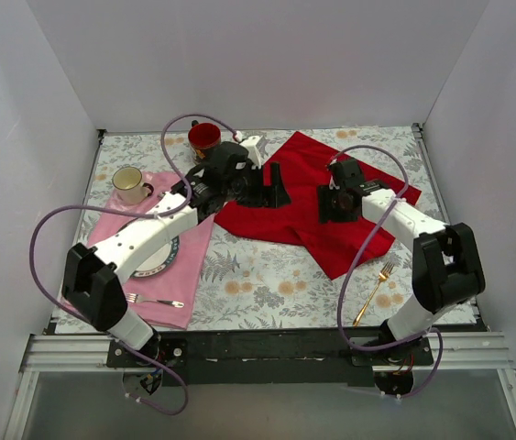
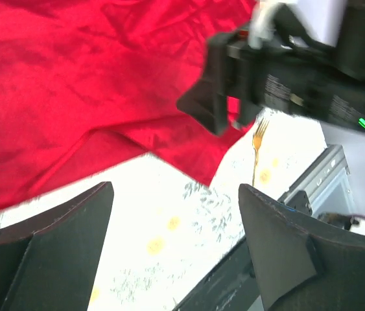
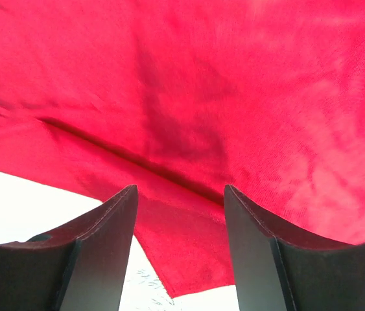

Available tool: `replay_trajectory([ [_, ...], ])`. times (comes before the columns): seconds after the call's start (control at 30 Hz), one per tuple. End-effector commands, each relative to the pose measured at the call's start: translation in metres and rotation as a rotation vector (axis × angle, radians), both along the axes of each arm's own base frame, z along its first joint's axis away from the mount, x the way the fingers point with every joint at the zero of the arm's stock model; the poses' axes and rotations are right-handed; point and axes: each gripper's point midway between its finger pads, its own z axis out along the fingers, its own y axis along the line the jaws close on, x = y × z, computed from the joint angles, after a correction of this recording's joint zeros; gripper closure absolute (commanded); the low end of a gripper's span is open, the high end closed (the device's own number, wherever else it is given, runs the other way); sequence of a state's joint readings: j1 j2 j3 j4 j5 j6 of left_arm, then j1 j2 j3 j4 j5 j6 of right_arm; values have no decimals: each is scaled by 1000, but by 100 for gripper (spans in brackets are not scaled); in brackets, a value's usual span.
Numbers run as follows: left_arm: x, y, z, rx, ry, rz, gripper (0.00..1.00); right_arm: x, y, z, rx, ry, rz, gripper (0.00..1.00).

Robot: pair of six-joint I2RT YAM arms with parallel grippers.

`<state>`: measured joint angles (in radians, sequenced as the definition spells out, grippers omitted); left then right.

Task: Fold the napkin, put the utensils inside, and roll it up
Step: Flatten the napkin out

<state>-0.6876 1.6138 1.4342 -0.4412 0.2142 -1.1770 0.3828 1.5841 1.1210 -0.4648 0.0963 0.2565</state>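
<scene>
At 9 o'clock: pink placemat [image 1: 170, 275] with a plate [image 1: 159, 261], a silver fork [image 1: 155, 301] near its 6 o'clock edge and a cream mug [image 1: 130, 183] at its far corner. No part of the job. Further in, at 11 o'clock, a red cup [image 1: 204, 136].

From the centre to the right: napkin [image 1: 303, 174], spread on the surface [image 1: 267, 275], a crease across its lower part and the lowest corner pointing to 6 o'clock. Looks unfolded but rumpled, going by the crease in the right wrist view. Left jaws poised over the 9 o'clock side of the cloth, spread wide, gripping nothing. Right jaws low above the cloth's middle, likewise released, with red fabric between them but unpinched.

At 5 o'clock from the napkin and close beside it: gold fork [image 1: 374, 293], lying on the surface, long axis running 1 to 7 o'clock, tines toward 1. Only one gold piece in view. Lies at 5 o'clock from the right jaws, far nearer the right arm than the left. Probably a right-arm pick, with the jaws turned across the handle, once the napkin is ready.
</scene>
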Motion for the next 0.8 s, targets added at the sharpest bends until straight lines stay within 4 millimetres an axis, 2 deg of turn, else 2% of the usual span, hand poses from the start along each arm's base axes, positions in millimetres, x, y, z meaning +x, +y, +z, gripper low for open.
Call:
replay_trajectory([
  [0.0,-17,29,-18,33,22,54,22,-2,19,-18,37,42,27,37],
  [0.1,-25,37,-12,23,17,62,22,-9,13,-34,1,76,24,37],
  [0.23,-33,42,-10,17,12,60,21,-20,13,-44,9,86,46,37],
  [0.5,-30,39,-4,7,-4,50,21,-53,24,-58,61,152,125,37],
  [0.6,-30,41,-2,7,-13,50,21,-86,26,-58,58,211,158,39],
  [0.7,-30,45,-4,21,-21,56,20,-127,23,-49,85,220,145,39],
  [0.73,-29,45,-4,24,-25,58,20,-136,30,-30,172,176,157,39],
  [0.77,-27,46,-7,30,-24,66,19,-154,26,-40,201,202,154,39],
])
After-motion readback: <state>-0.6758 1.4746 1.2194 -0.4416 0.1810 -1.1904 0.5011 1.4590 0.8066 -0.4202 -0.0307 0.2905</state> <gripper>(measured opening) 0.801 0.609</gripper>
